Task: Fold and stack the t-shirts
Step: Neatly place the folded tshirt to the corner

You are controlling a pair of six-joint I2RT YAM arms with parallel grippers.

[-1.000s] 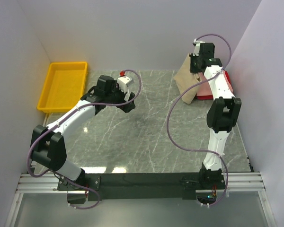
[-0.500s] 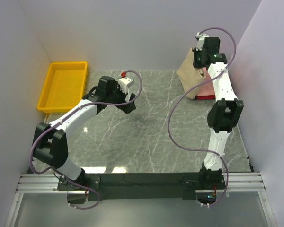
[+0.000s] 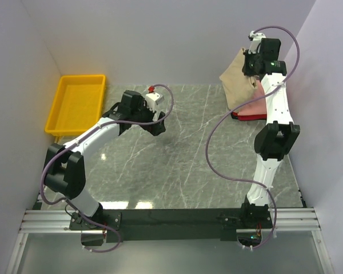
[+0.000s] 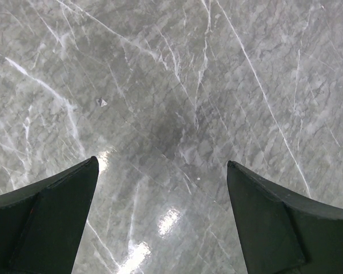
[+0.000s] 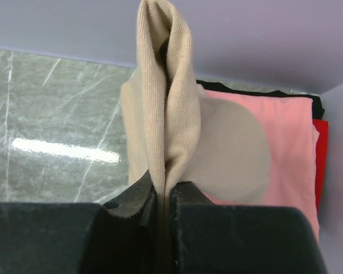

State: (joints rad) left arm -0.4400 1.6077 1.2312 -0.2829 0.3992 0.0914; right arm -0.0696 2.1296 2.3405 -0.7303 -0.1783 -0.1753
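Right wrist view shows the right gripper (image 5: 164, 197) closed tightly on a doubled fold of the tan t-shirt (image 5: 160, 85), with the cloth pinched between both fingers. A fold gives a thick place to hold, so I judge the grip is secure. In the top view this gripper (image 3: 252, 73) is raised at the far right corner of the table (image 3: 177, 160), and the tan shirt hangs from it over the salmon pink t-shirt (image 5: 286, 154) and the red t-shirt (image 5: 321, 165). These two lie flat in a pile against the wall. Probably the shirt is held high so that it can be laid onto the pile. The left gripper (image 4: 163, 188) is wide open and holds nothing. It hovers over bare marble near the centre, likely waiting to help.
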